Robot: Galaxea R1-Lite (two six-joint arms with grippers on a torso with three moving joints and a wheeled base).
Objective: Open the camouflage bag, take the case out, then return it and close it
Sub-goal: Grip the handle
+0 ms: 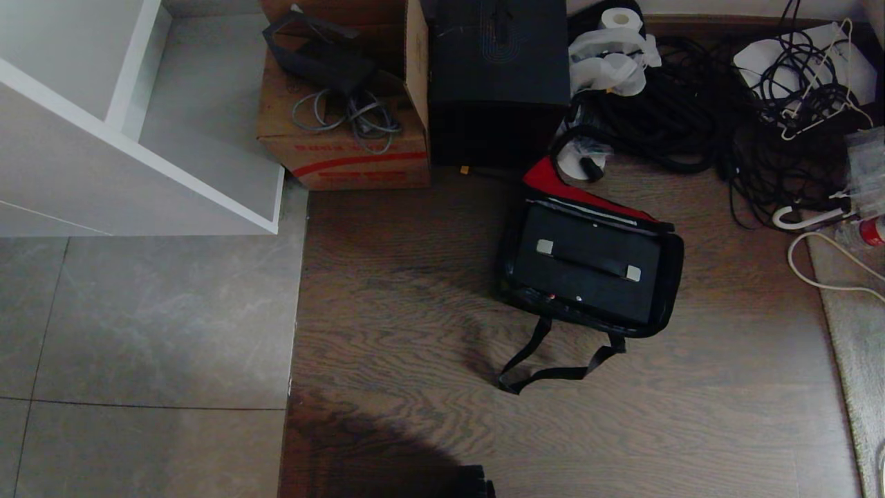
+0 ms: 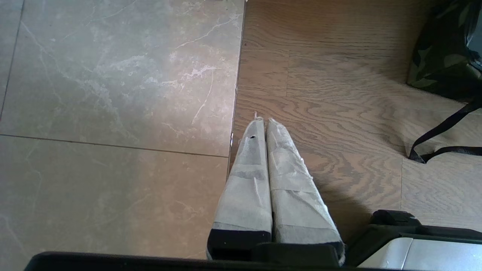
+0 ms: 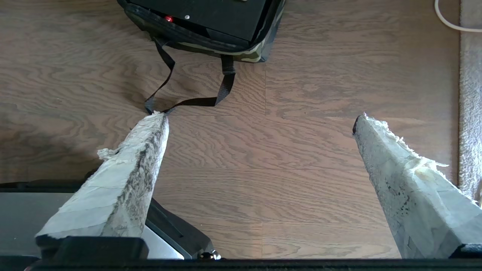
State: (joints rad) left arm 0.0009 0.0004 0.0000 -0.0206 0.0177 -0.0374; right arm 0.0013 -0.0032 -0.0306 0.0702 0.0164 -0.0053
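**Bag open, case inside, both grippers hanging short of it**

While only a small part of one arm shows in the head view, the wrist cameras place both grippers high over the floor, nearer the robot than the bag. The left gripper (image 2: 262, 121), its white-taped fingers pressed together and holding nothing, hangs over the seam between the grey stone tiles (image 2: 113, 94) and the brown wood-grain floor (image 2: 339, 113), with the bag off at the edge of its view. The right gripper (image 3: 260, 120) stands with its taped fingers spread wide and empty above bare wood; the black webbing shoulder strap (image 3: 196, 101) lies looped on the floor just ahead of one fingertip. Beyond the strap sits the boxy soft camouflage bag (image 1: 669, 277), its lid thrown back so the red inner panel (image 1: 553, 181) faces up. The black rigid rectangular case (image 1: 588, 266) lies inside it, flat handle uppermost, long axis running across the right gripper's line of approach. The right arm looks the nearer, so reaching forward and down to the handle would likely fall to it.
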